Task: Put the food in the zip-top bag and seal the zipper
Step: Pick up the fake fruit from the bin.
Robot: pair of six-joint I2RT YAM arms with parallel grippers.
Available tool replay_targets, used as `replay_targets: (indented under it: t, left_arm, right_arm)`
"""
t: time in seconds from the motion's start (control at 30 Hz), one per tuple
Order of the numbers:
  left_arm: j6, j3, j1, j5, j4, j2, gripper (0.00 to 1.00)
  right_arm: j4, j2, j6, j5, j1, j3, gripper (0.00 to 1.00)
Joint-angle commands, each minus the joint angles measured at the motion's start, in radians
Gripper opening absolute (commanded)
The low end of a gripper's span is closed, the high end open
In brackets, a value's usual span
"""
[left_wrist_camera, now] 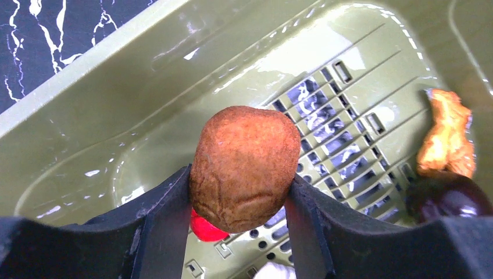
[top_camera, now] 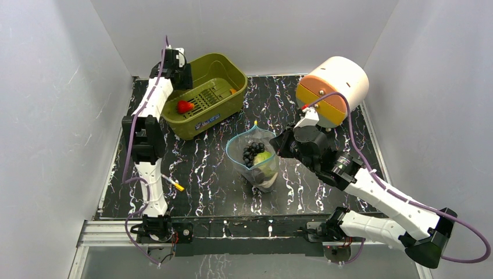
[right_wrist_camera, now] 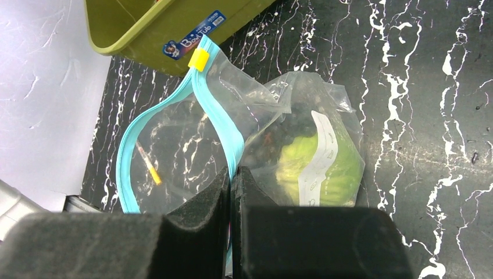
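Bin: olive plastic, v. glossy, smooth. Brown food piece: matt, rough, wrinkled skin. Zip-top bag: clear thin plastic, shiny, creased. Zipper: smooth teal plastic. Table: blk marbled top, semi-matt. Left gripper fingers: matt blk.

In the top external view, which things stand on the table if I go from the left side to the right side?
olive-green bin → zip-top bag → white and orange drum
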Motion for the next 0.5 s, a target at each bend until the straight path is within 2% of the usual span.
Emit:
replay_targets:
  t: [0.0,0.17,0.47]
  left_arm:
    - [-0.039,-0.012,0.006,0.084,-0.058,-0.103,0.22]
    - [-0.085,-0.051,0.005,0.183,-0.082,-0.191,0.21]
    - [-0.152,-0.227,-0.003,0.393,-0.098,-0.390,0.20]
  right_arm:
    - [0.030,-0.019,0.023,0.018,-0.004,0.019,0.00]
    - [0.069,-0.019,0.045,0.008,-0.003,0.012,0.00]
    - [0.078,-0.005,0.141,-0.009,-0.002,-0.005,0.00]
